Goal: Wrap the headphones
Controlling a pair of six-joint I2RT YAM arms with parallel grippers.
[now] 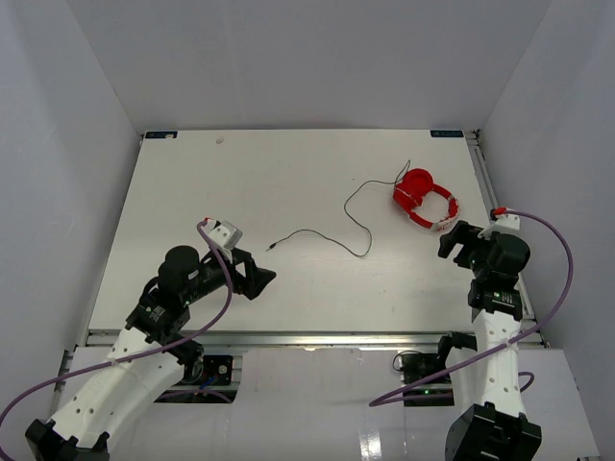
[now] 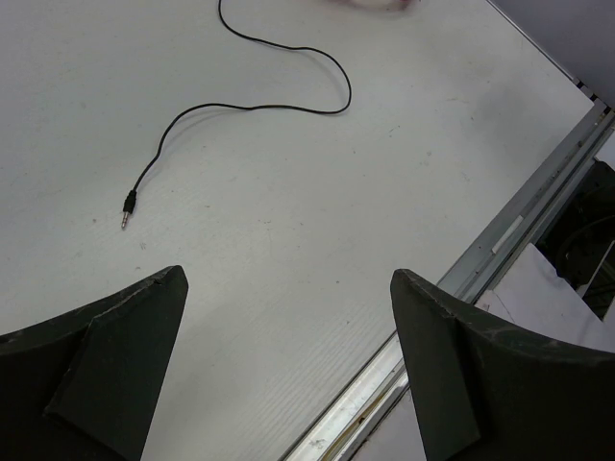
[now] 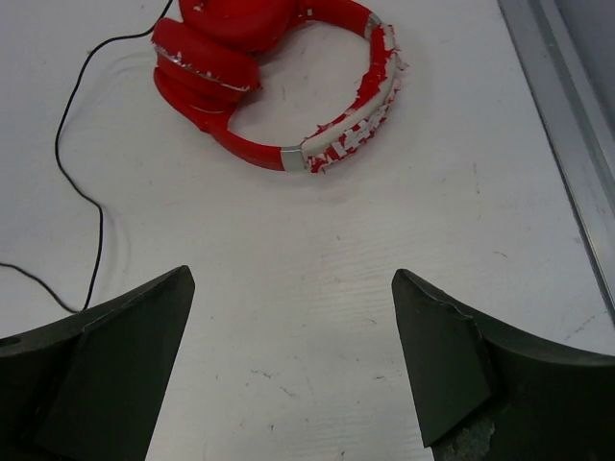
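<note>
The red headphones (image 3: 207,72) lie far right on the table (image 1: 192,192), just ahead of the right gripper (image 3: 288,279). The left gripper (image 2: 288,279) is near the plug (image 2: 127,206). Both are wide open and hold nothing. The thin cable (image 2: 259,107) looks light and floppy, so pinch it by the plug.

Light even and diffuse, bounced off white walls; no hard shadows, some glare on the shiny surface in front of the table. Top view: desk (image 1: 192,192) bright, with a faint soft shadow beside the left arm (image 1: 183,288). Left wrist view: desk greyer and dimmer, cable (image 2: 288,106) sharp, top edge washed out. Right wrist view: headphones (image 3: 240,58) crisp, red saturated; fingers (image 3: 96,375) dark, detail lost.
</note>
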